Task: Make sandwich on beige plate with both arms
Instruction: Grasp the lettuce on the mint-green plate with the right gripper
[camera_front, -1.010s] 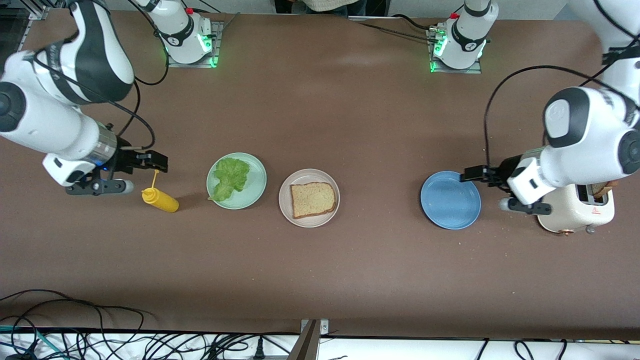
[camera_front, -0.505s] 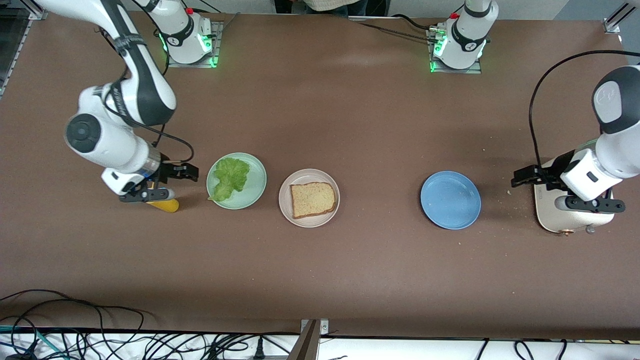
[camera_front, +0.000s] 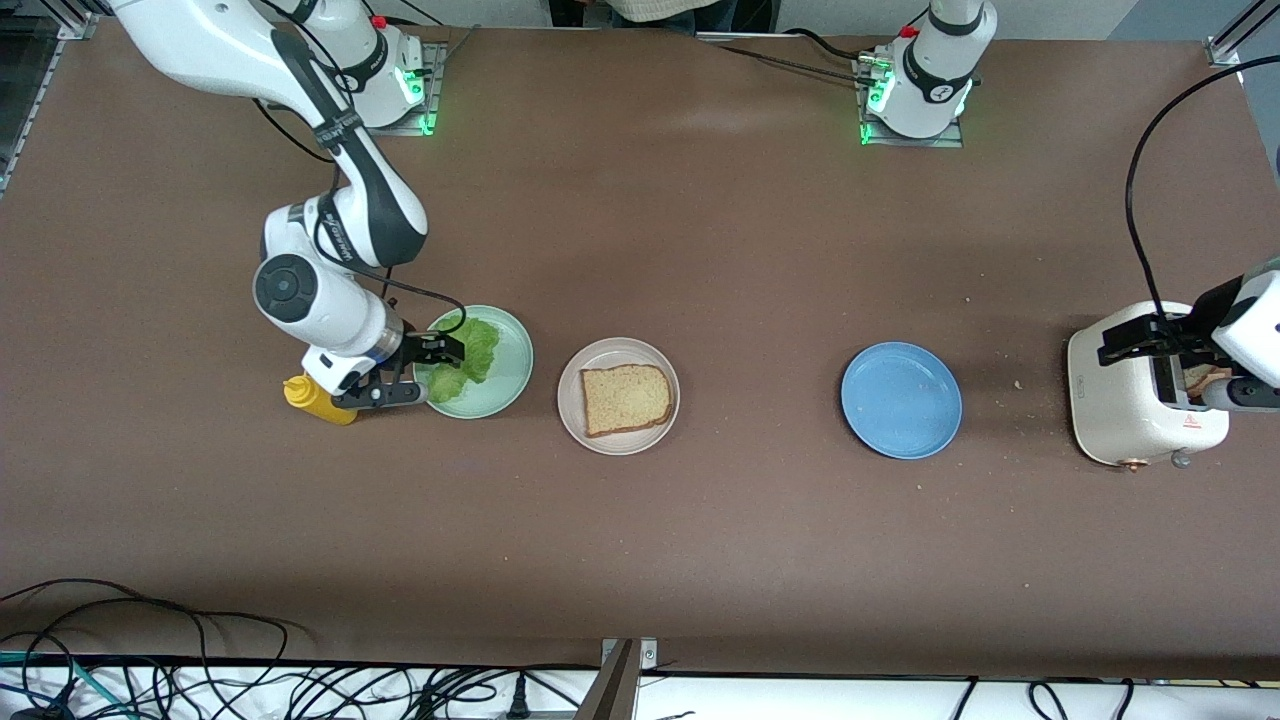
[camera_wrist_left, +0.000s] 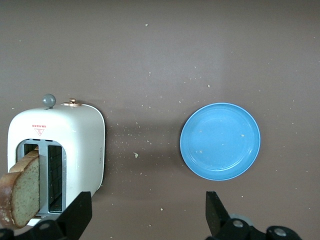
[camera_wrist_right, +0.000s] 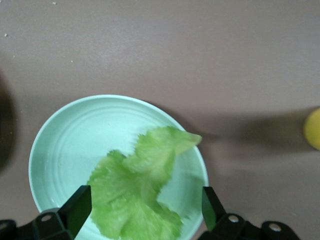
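A brown counter seen from above, with two white robot arms reaching in from the edge where their bases stand. Midway along the counter sits the beige plate carrying one slice of bread, the only part of the sandwich in place so far. Beside it, toward the right arm's end, a mint-green plate holds a ruffled lettuce leaf. The right gripper hangs over this plate at the leaf, its fingers spread apart and nothing between them; the right wrist view shows the leaf lying flat on the plate below the spread fingers. A yellow squeeze bottle lies just beside the green plate, partly hidden under the right arm.

Toward the left arm's end, an empty blue plate rests on the counter, and closer to that end's edge stands a cream toaster. A second bread slice sticks up out of one toaster slot. The left gripper is over the toaster, fingers wide and holding nothing.

As a judgement of progress: the base slice is laid, so roughly a third is done. The lettuce has yet to be picked up and placed on that slice, and the toaster slice has yet to be lifted out and set on top
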